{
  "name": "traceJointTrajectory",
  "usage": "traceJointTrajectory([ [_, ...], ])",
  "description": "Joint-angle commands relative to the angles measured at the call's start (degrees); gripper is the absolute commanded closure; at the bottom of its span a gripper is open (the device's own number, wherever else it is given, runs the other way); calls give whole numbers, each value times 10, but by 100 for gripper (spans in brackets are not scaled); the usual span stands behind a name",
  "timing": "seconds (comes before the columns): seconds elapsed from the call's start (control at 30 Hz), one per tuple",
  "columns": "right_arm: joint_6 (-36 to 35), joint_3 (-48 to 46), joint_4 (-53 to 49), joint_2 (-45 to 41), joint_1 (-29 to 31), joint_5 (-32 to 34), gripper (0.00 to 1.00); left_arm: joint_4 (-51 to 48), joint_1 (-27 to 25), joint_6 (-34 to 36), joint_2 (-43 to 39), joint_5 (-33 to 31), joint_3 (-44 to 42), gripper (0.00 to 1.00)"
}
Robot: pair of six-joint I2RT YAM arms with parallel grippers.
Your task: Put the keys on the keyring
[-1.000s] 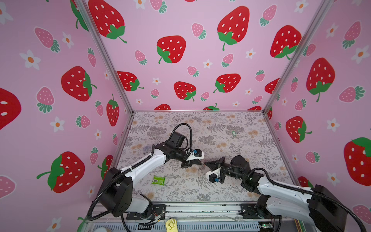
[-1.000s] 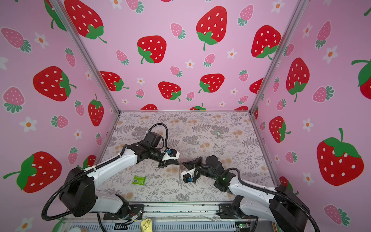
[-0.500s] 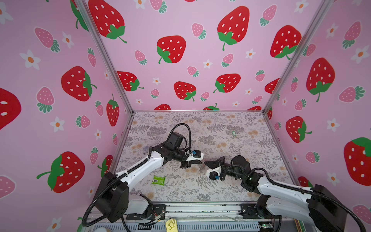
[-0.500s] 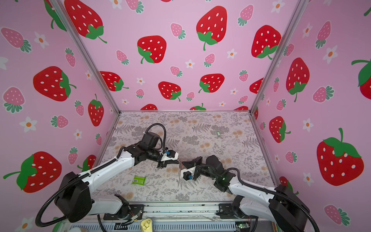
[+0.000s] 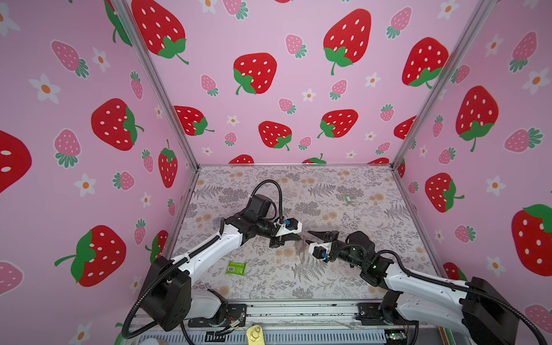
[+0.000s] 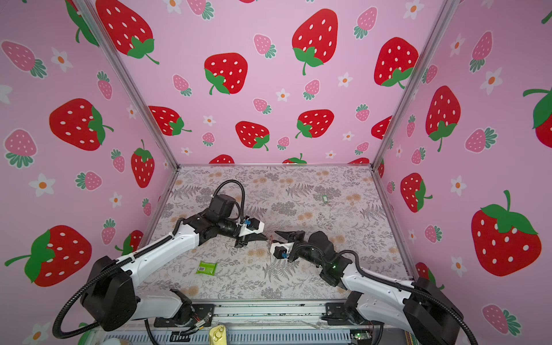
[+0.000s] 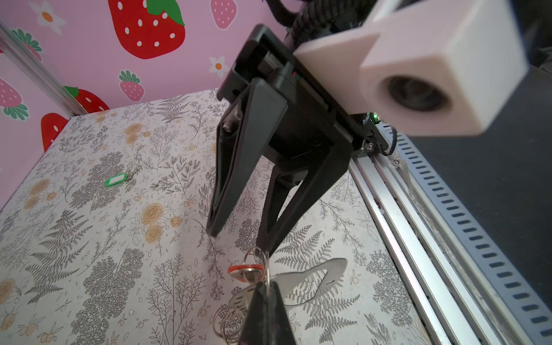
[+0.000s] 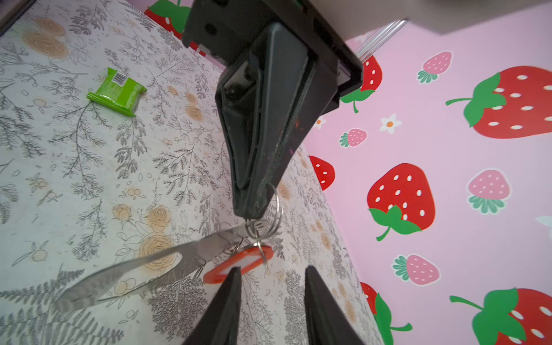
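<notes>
At mid-table, the left gripper [image 8: 251, 211] pinches shut on the keyring [image 7: 336, 267] by its metal rings [image 8: 276, 209], red key [image 8: 239, 265] dangling there; right gripper [image 8: 272, 270] gapes partway, seemingly holding nothing. Green key [image 5: 347, 198] lies far right, well apart.

Keyring [image 7: 294, 280] between left hand [image 5: 294, 238] and right hand [image 5: 308, 236]; packet [image 5: 236, 267] front-left, loose key [image 5: 348, 198] back-right.

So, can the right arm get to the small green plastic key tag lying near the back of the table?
Probably yes: the green key tag lies alone on the floral tabletop beyond the open right pincer, with nothing between them.
</notes>
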Motion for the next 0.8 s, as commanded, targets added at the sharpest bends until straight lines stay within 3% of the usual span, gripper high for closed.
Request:
traceJointTrajectory([
  [0.0, 83, -11, 9, -23, -10, -15, 62, 29, 3, -27, -12, 6, 14, 100],
  [0.13, 188, 25, -29, -10, -44, -113, 68, 49, 5, -39, -11, 11, 15, 100],
  [0.2, 205, 33, -31, -5, -47, -139, 72, 58, 7, -46, -12, 19, 14, 100],
  [0.5, 231, 57, -33, -1, -48, -174, 77, 54, 11, -39, -18, 19, 15, 100],
  [0.77, 252, 72, -20, 30, -47, -148, 77, 60, 11, -36, -26, 11, 3, 100],
])
